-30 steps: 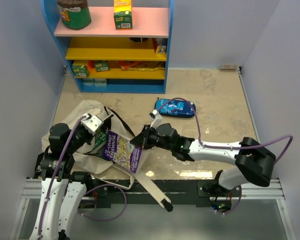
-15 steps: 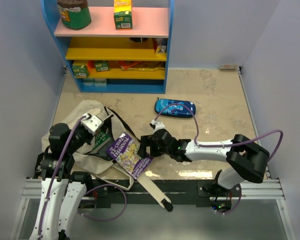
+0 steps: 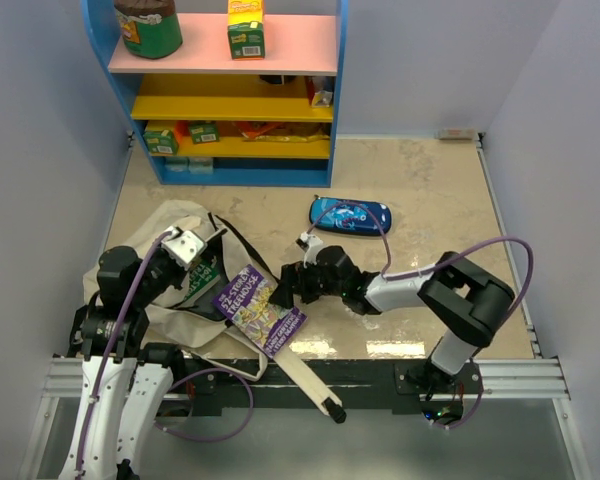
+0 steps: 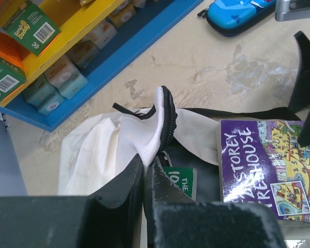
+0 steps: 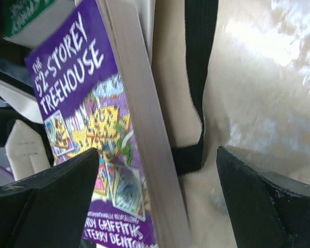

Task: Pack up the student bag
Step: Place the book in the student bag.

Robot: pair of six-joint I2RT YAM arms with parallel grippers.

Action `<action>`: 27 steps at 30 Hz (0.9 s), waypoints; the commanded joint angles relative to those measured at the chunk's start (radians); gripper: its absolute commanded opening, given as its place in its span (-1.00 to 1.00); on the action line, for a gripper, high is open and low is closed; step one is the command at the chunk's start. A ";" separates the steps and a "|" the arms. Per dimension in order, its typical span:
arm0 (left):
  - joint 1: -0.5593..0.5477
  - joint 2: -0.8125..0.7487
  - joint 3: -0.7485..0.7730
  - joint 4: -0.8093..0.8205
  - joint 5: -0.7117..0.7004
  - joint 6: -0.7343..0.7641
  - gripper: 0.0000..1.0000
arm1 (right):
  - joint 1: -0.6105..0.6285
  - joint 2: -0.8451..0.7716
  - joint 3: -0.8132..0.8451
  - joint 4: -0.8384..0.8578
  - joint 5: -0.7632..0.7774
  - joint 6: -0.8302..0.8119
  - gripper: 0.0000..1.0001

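Note:
The student bag (image 3: 165,222), cream canvas, lies slumped at the table's near left. My left gripper (image 3: 193,248) is shut on the bag's rim (image 4: 156,129), a white mesh fold edged in black, and holds the mouth up. A green book (image 4: 185,182) shows inside the bag. A purple book (image 3: 260,308) lies across the bag's mouth and over a strap, its cover facing up (image 4: 266,163). My right gripper (image 3: 292,284) stands open just right of the book. Its fingers (image 5: 46,191) are spread wide on either side of the book's page edge (image 5: 144,129) without pressing it.
A blue pencil case (image 3: 350,215) lies on the table beyond the right gripper. The blue and yellow shelf (image 3: 230,105) with boxes stands at the back. A beige strap with a black end (image 3: 312,385) trails over the near table edge.
My right gripper has opened and come down beside the purple book, which has shifted a little on the bag's mouth. The right arm's elbow has swung inward. The left arm has not moved.

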 commanded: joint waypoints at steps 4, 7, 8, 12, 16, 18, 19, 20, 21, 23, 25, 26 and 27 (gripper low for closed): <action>0.000 -0.069 0.079 0.085 0.050 0.010 -1.00 | -0.071 0.158 0.031 0.225 -0.385 -0.025 0.97; 0.000 -0.065 0.084 0.088 0.053 0.009 -1.00 | -0.073 0.216 0.031 0.291 -0.493 0.001 0.97; 0.000 -0.065 0.084 0.088 0.055 0.009 -1.00 | -0.071 0.224 0.025 0.328 -0.539 0.010 0.97; 0.000 -0.061 0.087 0.091 0.056 0.004 -1.00 | -0.071 0.226 0.004 0.353 -0.583 0.025 0.96; 0.000 -0.054 0.087 0.097 0.065 -0.003 -1.00 | -0.070 0.224 -0.001 0.383 -0.651 0.053 0.70; 0.000 -0.052 0.089 0.099 0.065 -0.005 -1.00 | -0.070 0.227 0.002 0.384 -0.672 0.068 0.47; 0.000 -0.052 0.089 0.097 0.065 -0.002 -1.00 | -0.070 0.226 0.000 0.382 -0.680 0.073 0.40; 0.000 -0.054 0.089 0.096 0.064 0.000 -1.00 | -0.070 0.219 -0.003 0.391 -0.688 0.084 0.34; 0.000 -0.055 0.089 0.093 0.064 0.003 -1.00 | -0.071 0.218 -0.007 0.402 -0.692 0.110 0.22; 0.000 -0.058 0.086 0.091 0.065 0.003 -1.00 | -0.080 0.187 -0.015 0.416 -0.691 0.122 -0.17; 0.000 -0.060 0.084 0.093 0.067 0.001 -1.00 | -0.091 0.163 -0.019 0.420 -0.689 0.144 -0.45; 0.000 -0.060 0.083 0.093 0.068 0.001 -1.00 | -0.094 0.144 -0.010 0.407 -0.689 0.145 -0.69; 0.000 -0.061 0.083 0.091 0.068 0.001 -1.00 | -0.094 0.141 -0.001 0.394 -0.689 0.144 -0.78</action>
